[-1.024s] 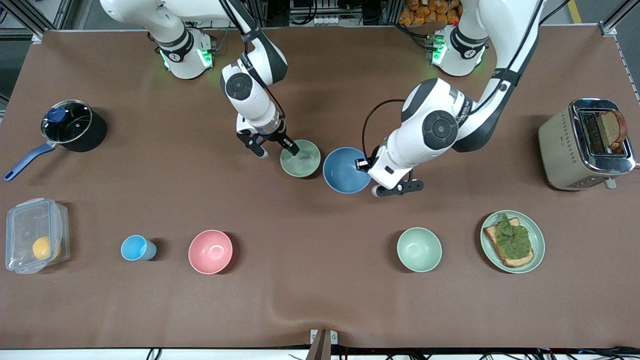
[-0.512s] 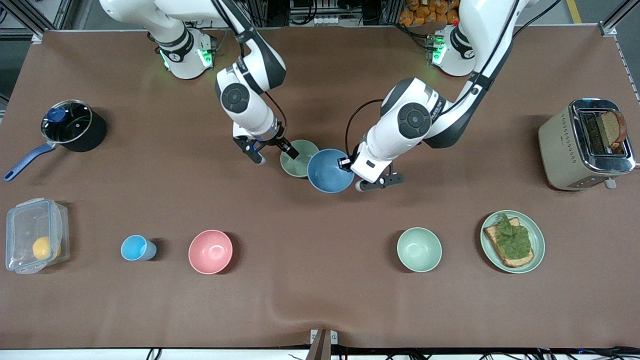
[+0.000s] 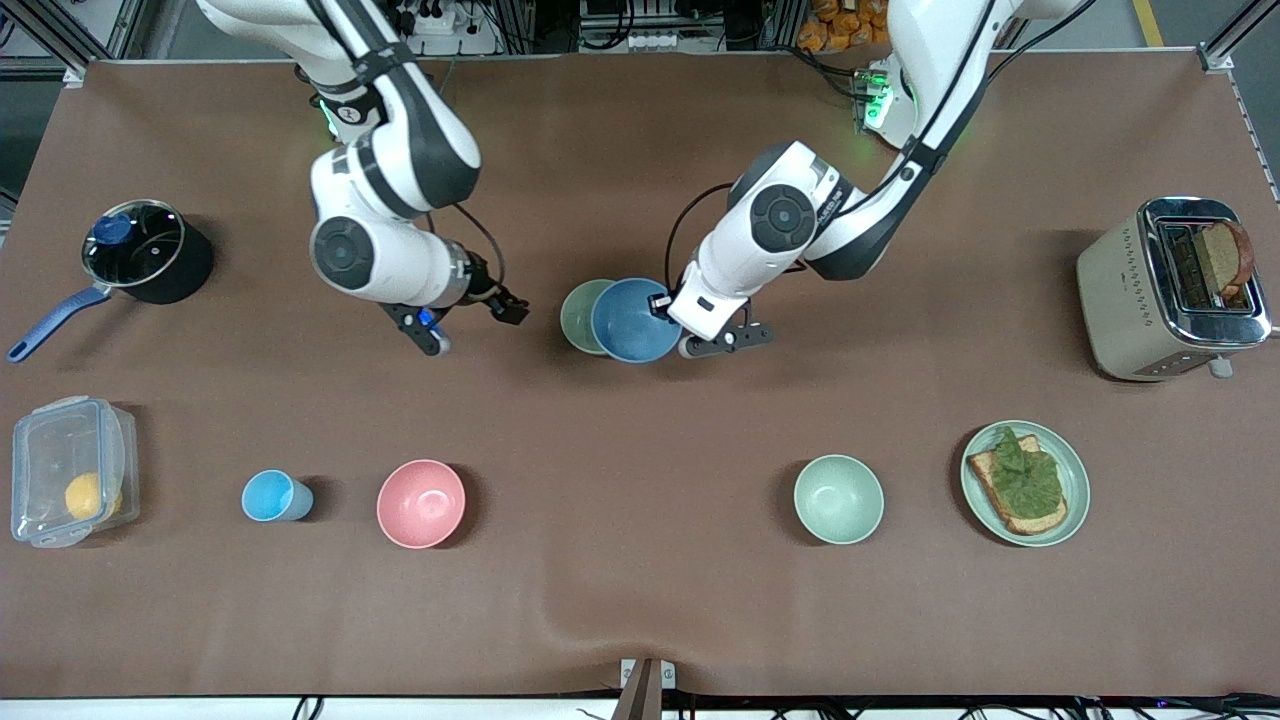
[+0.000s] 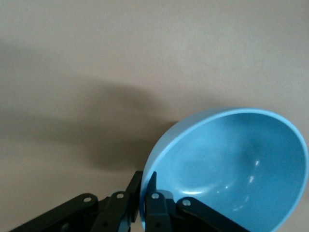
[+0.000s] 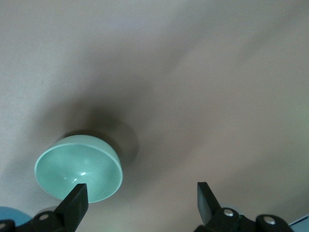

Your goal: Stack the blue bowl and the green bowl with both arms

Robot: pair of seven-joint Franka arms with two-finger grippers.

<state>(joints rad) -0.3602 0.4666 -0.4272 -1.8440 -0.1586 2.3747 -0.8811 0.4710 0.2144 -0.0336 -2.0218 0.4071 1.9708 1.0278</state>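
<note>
The blue bowl (image 3: pixel 637 322) hangs tilted from my left gripper (image 3: pixel 662 305), which is shut on its rim. In the front view it overlaps the edge of the green bowl (image 3: pixel 577 315), which stands on the table mid-way between the arms. The left wrist view shows the fingers pinching the blue bowl (image 4: pixel 231 164) at my left gripper (image 4: pixel 145 195). My right gripper (image 3: pixel 475 328) is open and empty, clear of the green bowl toward the right arm's end. The right wrist view shows the green bowl (image 5: pixel 79 171) past my open right gripper (image 5: pixel 142 198).
Nearer the front camera stand a light-blue cup (image 3: pixel 275 496), a pink bowl (image 3: pixel 421 503), a pale mint bowl (image 3: pixel 838 498) and a green plate (image 3: pixel 1075 480) with toast. There is a toaster (image 3: pixel 1150 290) at the left arm's end. A pot (image 3: pixel 140 250) and a clear box (image 3: pixel 70 485) sit at the right arm's end.
My left gripper has carried the blue bowl sideways until it overlaps the green bowl. My right gripper has left the green bowl's rim and pulled away toward the right arm's end.
</note>
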